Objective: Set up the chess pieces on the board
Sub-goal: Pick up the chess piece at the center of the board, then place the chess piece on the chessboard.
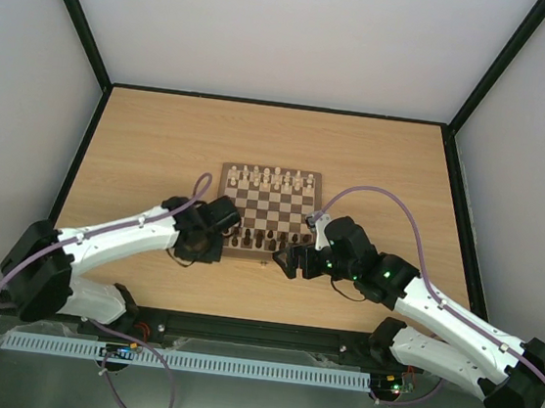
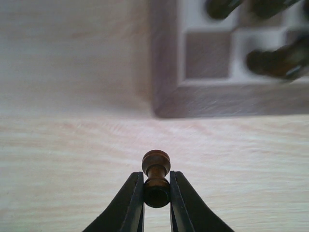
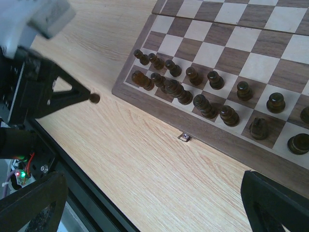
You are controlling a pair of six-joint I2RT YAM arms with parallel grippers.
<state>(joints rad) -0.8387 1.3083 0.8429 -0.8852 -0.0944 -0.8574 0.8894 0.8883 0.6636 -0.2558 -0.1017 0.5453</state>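
One dark piece (image 2: 156,163) pinched in left claw (image 2: 156,186) | right claw (image 3: 154,208) spread | board corner (image 2: 166,104) blurred

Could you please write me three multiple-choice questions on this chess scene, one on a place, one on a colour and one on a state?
1. Where is the piece that the left gripper holds?
A. Over the table, beside the near-left corner of the board.
B. Over the middle of the checks.
C. In the far row.

2. What colour is that piece?
A. Cream.
B. Dark brown.
C. Red.

3. How is the right gripper?
A. Shut on a piece.
B. Shut and empty.
C. Open and empty.

Answers:
1 A, the wrist view shows bare wood under it and the frame's corner beside it.
2 B, its wood is dark brown.
3 C, its fingers stand wide apart with nothing between.
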